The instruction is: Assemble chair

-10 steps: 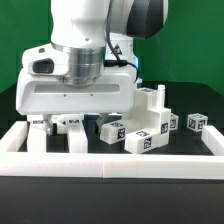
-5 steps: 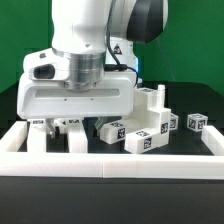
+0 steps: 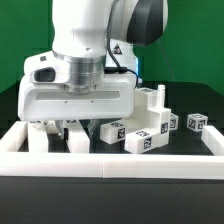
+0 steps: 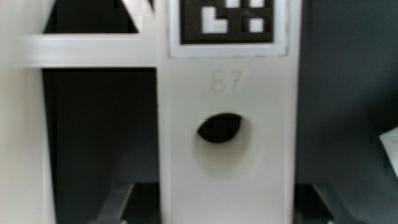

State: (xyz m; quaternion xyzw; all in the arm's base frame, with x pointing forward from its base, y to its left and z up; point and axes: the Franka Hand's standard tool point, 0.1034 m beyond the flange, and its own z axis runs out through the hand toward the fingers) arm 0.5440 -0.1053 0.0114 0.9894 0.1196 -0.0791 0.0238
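My gripper (image 3: 58,132) is down low at the exterior view's left, over white chair pieces (image 3: 75,138) that its body partly hides. In the wrist view a white chair bar (image 4: 222,90) with a round dark hole (image 4: 219,127) and a marker tag (image 4: 233,20) runs between my gripper's (image 4: 222,208) fingers. A dark gap shows on each side of the bar, but the jaws have closed on it and grip it. More tagged white chair pieces (image 3: 150,122) are stacked to the exterior view's right, with a peg piece (image 3: 150,98) upright on top.
A long low white border rail (image 3: 110,160) runs along the front, with side rails at both ends. A small tagged white block (image 3: 196,123) lies at the far right. The table top is black, the backdrop green.
The gripper has come down a little over the pieces at the exterior view's left. The stacked pieces at the right have not moved.
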